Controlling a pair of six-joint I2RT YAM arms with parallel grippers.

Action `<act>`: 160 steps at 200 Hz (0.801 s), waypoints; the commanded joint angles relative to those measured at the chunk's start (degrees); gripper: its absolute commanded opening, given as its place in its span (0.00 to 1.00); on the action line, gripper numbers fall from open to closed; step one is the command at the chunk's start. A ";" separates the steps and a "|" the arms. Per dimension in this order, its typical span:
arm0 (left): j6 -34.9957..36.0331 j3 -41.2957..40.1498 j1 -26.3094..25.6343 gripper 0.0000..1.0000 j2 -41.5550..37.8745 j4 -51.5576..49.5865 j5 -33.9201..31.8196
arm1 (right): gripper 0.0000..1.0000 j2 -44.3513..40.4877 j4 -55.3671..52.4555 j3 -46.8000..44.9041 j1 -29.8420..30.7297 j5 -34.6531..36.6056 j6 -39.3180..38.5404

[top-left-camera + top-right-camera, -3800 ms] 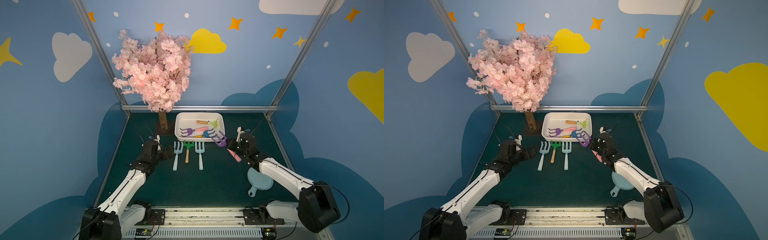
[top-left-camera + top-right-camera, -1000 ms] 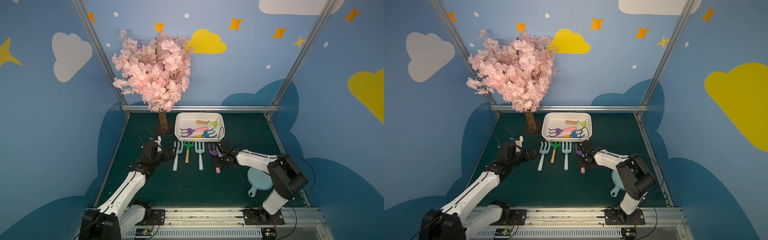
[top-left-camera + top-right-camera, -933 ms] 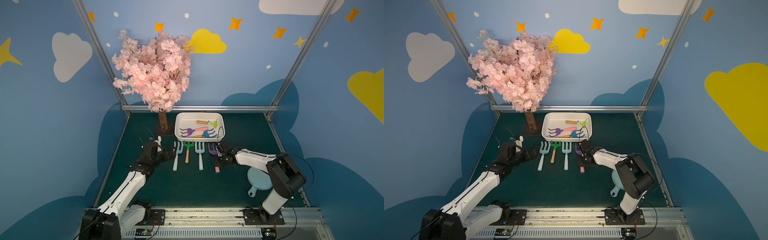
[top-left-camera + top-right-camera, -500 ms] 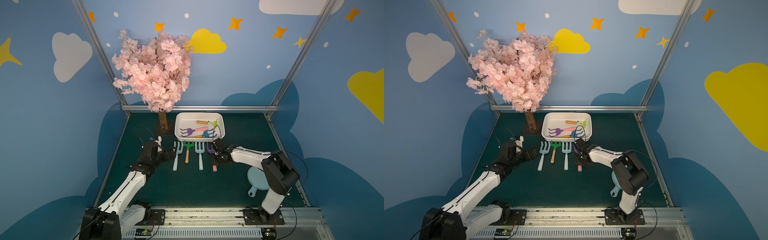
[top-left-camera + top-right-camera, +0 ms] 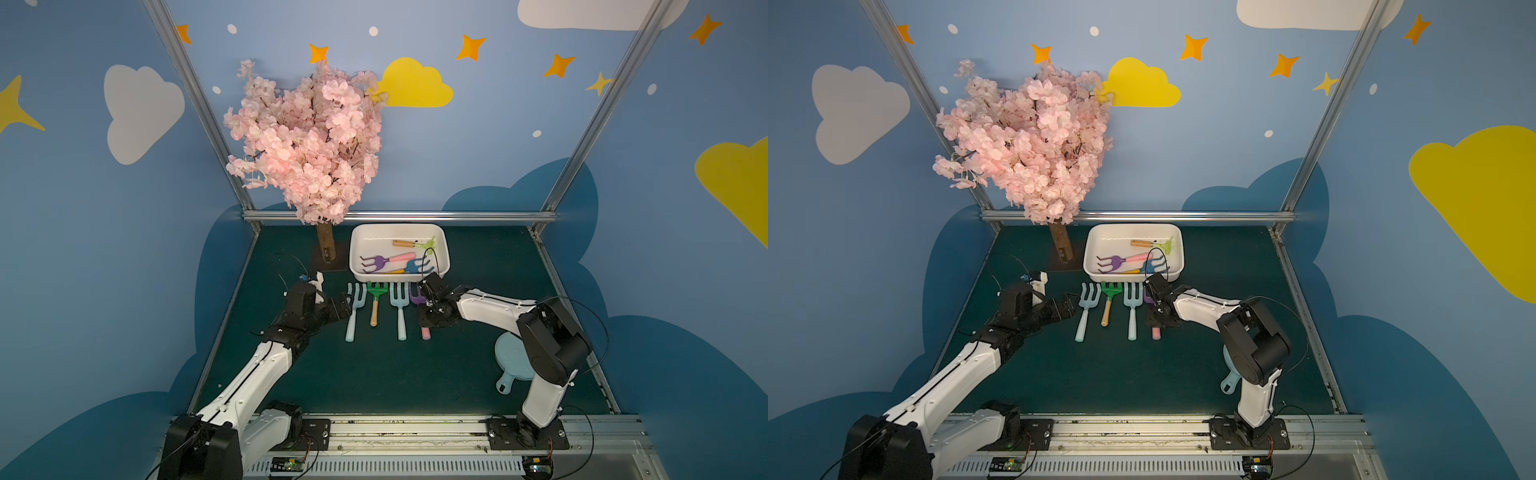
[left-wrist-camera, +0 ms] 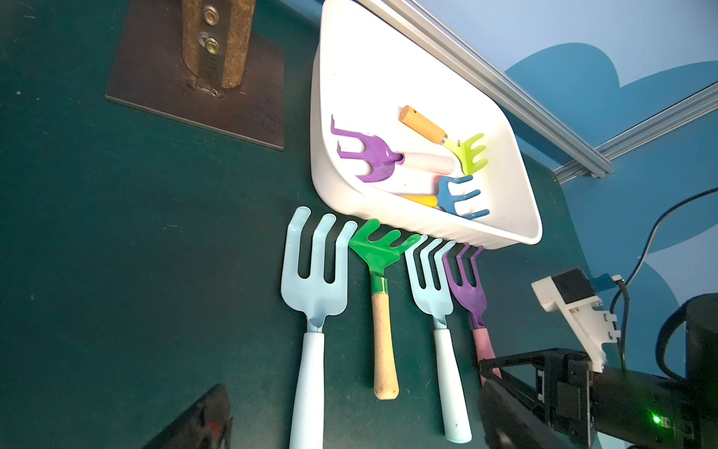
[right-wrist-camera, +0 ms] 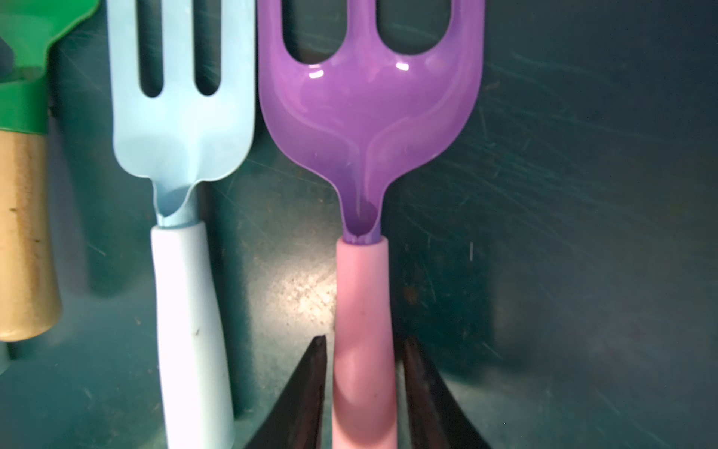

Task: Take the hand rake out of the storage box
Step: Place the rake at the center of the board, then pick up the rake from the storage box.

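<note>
Purple plastic head on a pink handle: hand rake (image 7: 367, 128) lying flat on the dark green worktop (image 5: 374, 374), last in a row of four tools just outside the near wall of the storage box (image 5: 376, 239), tines toward the box. Already out of the box, by the look of things, with three other rakes (image 5: 374, 262) lying inside it.

Right pincer (image 7: 362, 344) low over the pink handle, jaws astride it and parted by a sliver on each side, not pinching. Left pincer (image 5: 344, 304) spread wide and empty, hovering beside the far pale blue fork (image 5: 354, 311) at the other end of the row.

Probably light, stiff, not fragile. Glossy head likely slippery and awkwardly curved. Matte round handle the better hold, near the middle, jaws across its width. Likely to roll a little if nudged sideways, with the neighbouring pale blue fork (image 7: 182, 128) just beside.

Worktop flat, scuffed, fairly grippy by the look. Room tight within the row, open toward the robot. Pale blue round dish (image 5: 513, 357) well apart on the right, blossom tree (image 5: 307, 141) at the back left.
</note>
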 commanded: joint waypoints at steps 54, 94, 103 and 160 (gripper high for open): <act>0.38 -0.39 0.22 1.00 1.80 1.22 1.98 | 0.52 -14.91 4.07 6.96 -5.24 13.01 -9.74; 0.42 -0.06 0.21 1.00 2.13 0.76 1.60 | 0.51 -4.25 3.68 18.28 -9.03 13.14 -12.94; 0.39 0.05 0.21 1.00 2.21 0.58 1.59 | 0.50 -1.26 3.64 20.74 -9.60 12.76 -13.31; 0.56 0.47 0.25 1.00 2.37 -0.40 0.72 | 0.43 18.20 0.32 39.99 -11.72 15.21 -15.31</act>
